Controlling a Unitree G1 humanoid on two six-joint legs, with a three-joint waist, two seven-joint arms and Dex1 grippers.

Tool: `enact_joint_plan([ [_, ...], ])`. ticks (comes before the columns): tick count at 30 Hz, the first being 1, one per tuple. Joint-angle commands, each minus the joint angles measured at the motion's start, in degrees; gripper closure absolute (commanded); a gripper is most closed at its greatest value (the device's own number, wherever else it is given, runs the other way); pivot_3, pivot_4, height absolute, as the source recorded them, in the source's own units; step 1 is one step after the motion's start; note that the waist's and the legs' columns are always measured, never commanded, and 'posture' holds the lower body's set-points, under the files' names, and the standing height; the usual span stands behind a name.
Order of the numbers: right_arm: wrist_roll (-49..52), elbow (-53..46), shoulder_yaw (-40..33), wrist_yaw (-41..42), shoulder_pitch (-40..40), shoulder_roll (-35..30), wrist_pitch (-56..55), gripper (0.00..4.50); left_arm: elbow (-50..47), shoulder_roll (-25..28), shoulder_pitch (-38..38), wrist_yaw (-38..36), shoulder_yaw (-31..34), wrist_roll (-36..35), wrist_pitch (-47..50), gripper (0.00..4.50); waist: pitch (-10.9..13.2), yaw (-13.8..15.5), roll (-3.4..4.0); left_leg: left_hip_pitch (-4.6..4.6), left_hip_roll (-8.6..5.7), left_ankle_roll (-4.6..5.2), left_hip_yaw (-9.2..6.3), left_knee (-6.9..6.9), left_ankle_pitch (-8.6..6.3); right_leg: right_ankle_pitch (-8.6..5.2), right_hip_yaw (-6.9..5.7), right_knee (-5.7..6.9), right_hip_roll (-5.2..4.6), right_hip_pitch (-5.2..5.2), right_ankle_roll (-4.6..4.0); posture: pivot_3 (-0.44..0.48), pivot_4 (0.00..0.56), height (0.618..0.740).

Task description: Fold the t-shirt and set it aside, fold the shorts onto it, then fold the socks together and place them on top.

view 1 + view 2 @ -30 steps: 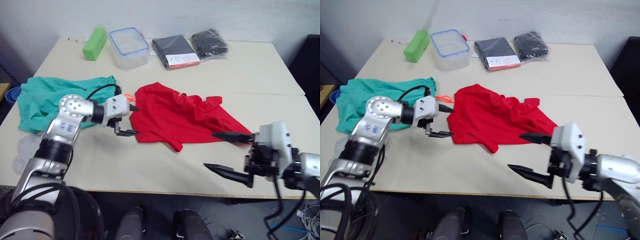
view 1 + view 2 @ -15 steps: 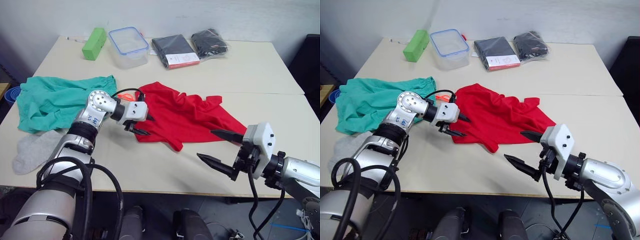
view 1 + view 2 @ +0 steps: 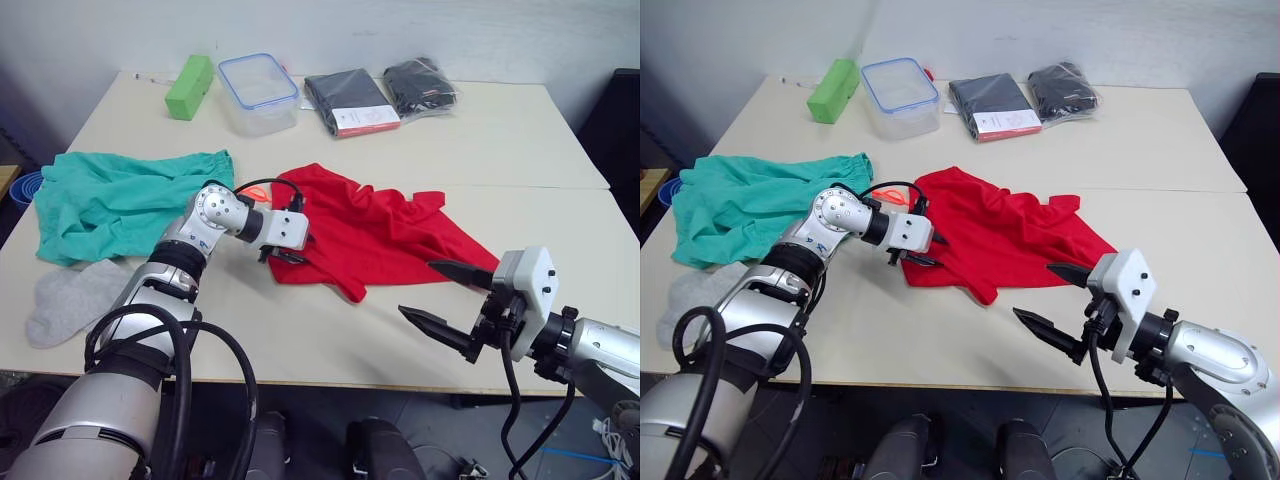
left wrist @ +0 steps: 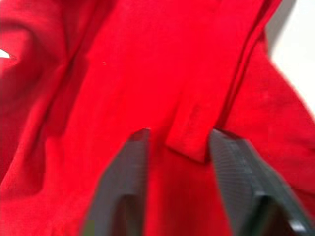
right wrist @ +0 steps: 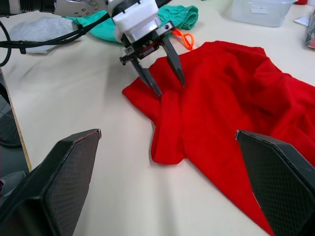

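Red t-shirt (image 3: 375, 232) lies crumpled, its collar indiscernible; my left jaws stand apart over its edge, right jaws apart above the worktop (image 3: 520, 130); clear tub (image 3: 257, 93) seemingly holds nothing.

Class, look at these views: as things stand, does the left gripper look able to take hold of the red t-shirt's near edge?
Probably yes. The left gripper is closing, its fingers straddling a raised fold at the edge of the t-shirt, and nothing lies between them and the cloth.
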Motion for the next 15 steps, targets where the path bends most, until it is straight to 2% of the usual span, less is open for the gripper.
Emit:
enact_joint_plan([
  [1,-0.1,-1.8,-2.2,0.0,1.5,-1.0,-0.8,0.0,0.5,-0.4,-0.9,-1.3,0.5,0.0,-1.3,3.99,0.0,0.0,0.0,0.0,0.0,0.0,0.0,0.0,0.0,0.0,-0.01,0.0,0.0,0.0,0.0,0.0,0.15,0.74],
  [3,-2.0,-1.3,-2.1,0.7,3.0,-1.6,-1.4,0.0,0.6,-0.8,-0.7,-2.9,1.0,-0.7,-0.9,4.45,0.0,0.1,0.0,-0.01,-0.01,0.0,0.01,0.02,0.0,0.0,0.0,0.0,-0.01,0.01,0.0,0.0,0.15,0.74],
  [8,-11.9,4.3,-1.5,1.6,6.2,-5.2,-4.3,0.0,0.3,-0.9,-0.3,-6.1,2.5,-1.8,-0.3,4.45,0.0,0.1,-0.01,-0.01,-0.02,0.0,0.02,0.06,0.0,0.0,-0.03,0.0,0.0,0.02,0.01,0.0,0.15,0.74],
  [15,-28.4,20.0,-1.0,5.5,6.0,-12.8,-16.7,0.0,-3.7,-0.2,0.1,-16.5,6.6,-8.1,5.2,4.45,0.0,0.0,0.0,0.0,-0.03,-0.17,0.15,0.09,0.1,-0.01,-0.35,0.13,0.01,-0.08,0.02,0.0,0.15,0.74],
])
